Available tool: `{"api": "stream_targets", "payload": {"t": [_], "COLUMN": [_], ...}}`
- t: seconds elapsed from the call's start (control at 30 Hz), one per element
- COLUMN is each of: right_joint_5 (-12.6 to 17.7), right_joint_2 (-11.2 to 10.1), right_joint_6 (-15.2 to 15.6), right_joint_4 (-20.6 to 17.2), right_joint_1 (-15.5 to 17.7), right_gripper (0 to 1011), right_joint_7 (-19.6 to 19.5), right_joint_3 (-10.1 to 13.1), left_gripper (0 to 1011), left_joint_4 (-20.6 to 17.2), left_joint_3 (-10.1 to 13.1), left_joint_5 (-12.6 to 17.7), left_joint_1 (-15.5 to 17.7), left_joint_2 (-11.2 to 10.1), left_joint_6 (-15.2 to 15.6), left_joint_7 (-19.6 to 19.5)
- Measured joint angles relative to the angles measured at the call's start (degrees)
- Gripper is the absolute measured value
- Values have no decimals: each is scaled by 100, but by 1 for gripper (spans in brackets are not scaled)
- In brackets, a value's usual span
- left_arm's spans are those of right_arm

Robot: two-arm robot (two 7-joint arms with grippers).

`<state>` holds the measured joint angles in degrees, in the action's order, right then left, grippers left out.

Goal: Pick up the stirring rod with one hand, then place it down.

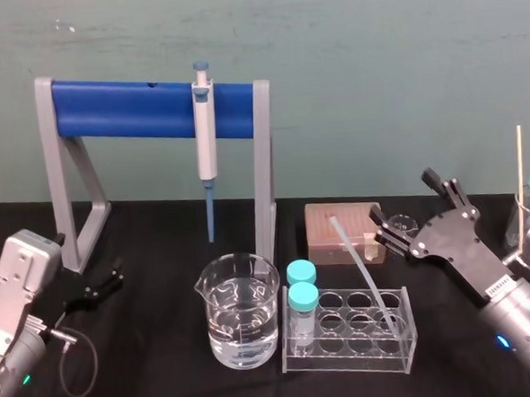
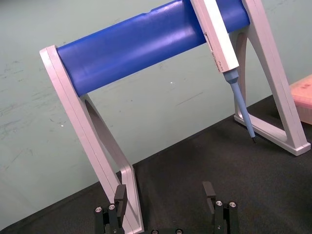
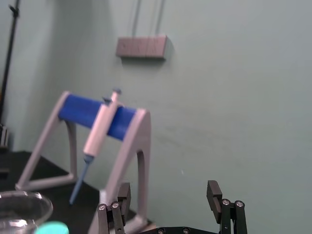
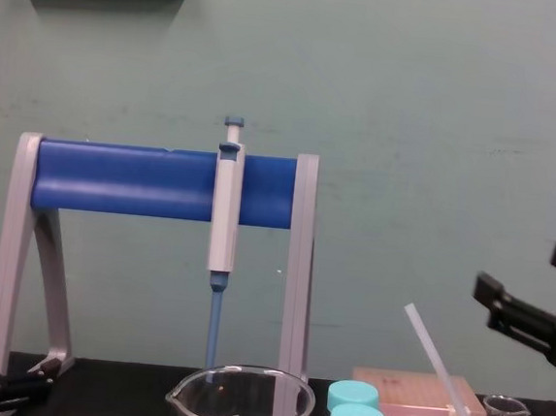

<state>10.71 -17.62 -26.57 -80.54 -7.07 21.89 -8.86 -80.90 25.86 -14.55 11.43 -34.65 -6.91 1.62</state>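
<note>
1. The left claw (image 1: 95, 288) sits low at the near left of the desk (image 1: 168, 384), fingers spread and holding nothing. It is well apart from the task's thing and appears parked.
2. The pipette stand (image 1: 124, 108) occupies the far left to centre. The pipette (image 1: 206, 139) hangs vertically from its blue bar, tip down, clear of the work zone.
3. The large beaker (image 1: 210, 328), partly filled with clear liquid, stands near centre, just left of the tube rack (image 1: 347, 360).
4. Two teal-capped tubes (image 1: 302, 300) stand upright in the rack's left cells.
5. The stirring rod (image 1: 364, 269) rests in the rack. Its lower end sits in a near right cell, and the cell's edge props it at a tilt.
6. The rod's long axis runs diagonally. The free upper end points up and to the left, toward the far side, over the pink box (image 1: 322, 244). This exposed upper length is judged to be the practical grasp zone.
7. The right claw (image 1: 412, 215) hovers above the desk, right of the rod, near its upper half but not touching it. The fingers point past the rod toward the back wall and are spread wide, which suits an approach before closing.
8. The pick-up is judged not yet done.
</note>
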Motion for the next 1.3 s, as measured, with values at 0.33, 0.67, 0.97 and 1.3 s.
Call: {"api": "stream_targets", "payload": {"t": [0.33,0.67,0.97,1.3], "right_joint_5": [20,348,383,385], "right_joint_2": [-71,-56,-77,-78], "right_joint_6": [483,1203,1413,1418], "right_joint_4": [41,245,327,327], "right_joint_1": [191,189,138,139], "right_gripper": [1004,1004,1004,1004], "right_joint_7": [-111,-57,-62,-62], "right_joint_3": [194,248,185,190], "left_gripper": [1001,1000,1000,1000], "left_joint_4": [0,0,0,0], "left_joint_3": [0,0,0,0], "left_joint_5": [0,1,0,0], "left_joint_1": [0,0,0,0], "left_joint_2": [0,0,0,0], "left_joint_6": [0,0,0,0], "left_joint_7": [0,0,0,0]}}
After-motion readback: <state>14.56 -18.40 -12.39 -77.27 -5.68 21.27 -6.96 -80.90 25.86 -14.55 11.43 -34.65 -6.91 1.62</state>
